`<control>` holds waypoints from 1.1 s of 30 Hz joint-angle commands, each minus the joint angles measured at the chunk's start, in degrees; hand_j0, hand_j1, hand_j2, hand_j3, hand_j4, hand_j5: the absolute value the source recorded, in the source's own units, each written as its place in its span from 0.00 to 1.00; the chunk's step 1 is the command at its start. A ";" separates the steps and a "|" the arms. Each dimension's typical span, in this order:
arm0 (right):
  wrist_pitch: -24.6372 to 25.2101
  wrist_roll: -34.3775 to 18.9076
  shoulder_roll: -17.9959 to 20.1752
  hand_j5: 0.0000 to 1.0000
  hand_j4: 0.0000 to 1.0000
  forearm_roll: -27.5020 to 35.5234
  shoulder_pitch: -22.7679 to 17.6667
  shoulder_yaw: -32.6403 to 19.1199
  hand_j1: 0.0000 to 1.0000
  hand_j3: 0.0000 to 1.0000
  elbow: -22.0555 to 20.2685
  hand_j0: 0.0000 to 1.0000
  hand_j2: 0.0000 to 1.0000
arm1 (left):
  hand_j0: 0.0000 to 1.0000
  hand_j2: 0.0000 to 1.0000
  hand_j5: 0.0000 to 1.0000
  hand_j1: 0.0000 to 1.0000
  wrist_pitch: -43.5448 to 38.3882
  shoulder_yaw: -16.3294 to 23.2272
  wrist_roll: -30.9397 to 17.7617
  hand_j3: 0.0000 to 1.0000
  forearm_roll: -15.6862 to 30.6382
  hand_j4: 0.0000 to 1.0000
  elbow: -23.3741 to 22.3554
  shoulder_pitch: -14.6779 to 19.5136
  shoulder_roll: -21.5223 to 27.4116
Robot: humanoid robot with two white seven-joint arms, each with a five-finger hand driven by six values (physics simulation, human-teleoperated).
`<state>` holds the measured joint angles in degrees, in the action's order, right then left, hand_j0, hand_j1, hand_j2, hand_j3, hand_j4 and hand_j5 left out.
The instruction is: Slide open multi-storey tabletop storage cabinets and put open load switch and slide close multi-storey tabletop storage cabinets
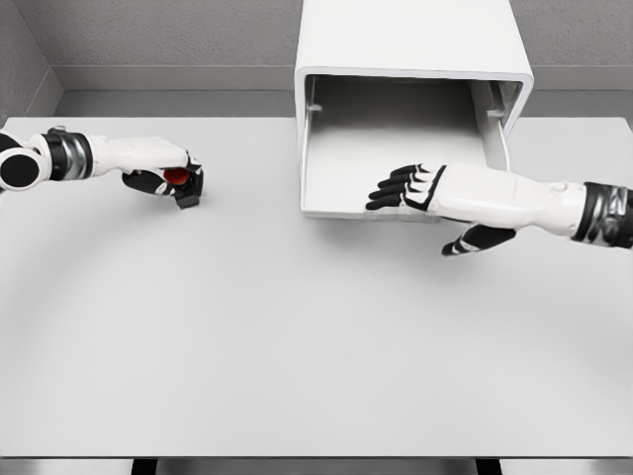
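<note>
A white storage cabinet [410, 40] stands at the back of the table, its drawer [391, 148] pulled out toward me and showing an empty inside. My right hand [420, 198] hovers at the drawer's front edge, fingers spread and holding nothing. At the left of the table my left hand [170, 178] is curled around a small black load switch with a red knob [178, 178], which sits at table level under the fingers.
The white table [297, 346] spans the whole view, with its front edge near the bottom. A grey wall runs behind the cabinet.
</note>
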<state>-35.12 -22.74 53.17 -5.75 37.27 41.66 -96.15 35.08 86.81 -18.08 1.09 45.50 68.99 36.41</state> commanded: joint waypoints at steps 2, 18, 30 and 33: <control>0.12 0.24 0.27 1.00 1.00 0.74 -0.09 -2.28 1.00 1.00 -0.35 1.00 1.00 | 0.38 0.38 0.38 0.38 -0.08 -0.50 -0.03 0.38 0.23 0.38 0.03 0.09 0.07; 0.12 0.15 -1.14 1.00 1.00 0.30 -1.85 -2.02 1.00 1.00 5.27 1.00 1.00 | 0.38 0.38 0.38 0.38 -0.08 -1.02 0.06 0.38 0.67 0.38 11.10 2.46 3.93; 0.12 -0.38 -1.84 1.00 1.00 -0.14 -2.37 -1.85 1.00 1.00 3.87 1.00 1.00 | 0.38 0.38 0.38 0.38 -0.08 -1.11 0.06 0.38 1.02 0.38 21.47 3.69 9.56; 0.12 -0.47 -0.61 1.00 1.00 -0.14 -2.37 -1.85 1.00 1.00 2.55 1.00 1.00 | 0.38 0.38 0.38 0.38 -0.08 -1.11 0.06 0.38 1.02 0.38 24.90 4.13 11.14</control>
<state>-35.11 -23.12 51.88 -6.27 34.89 39.82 -92.68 35.09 85.82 -18.05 1.76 68.12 73.13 46.46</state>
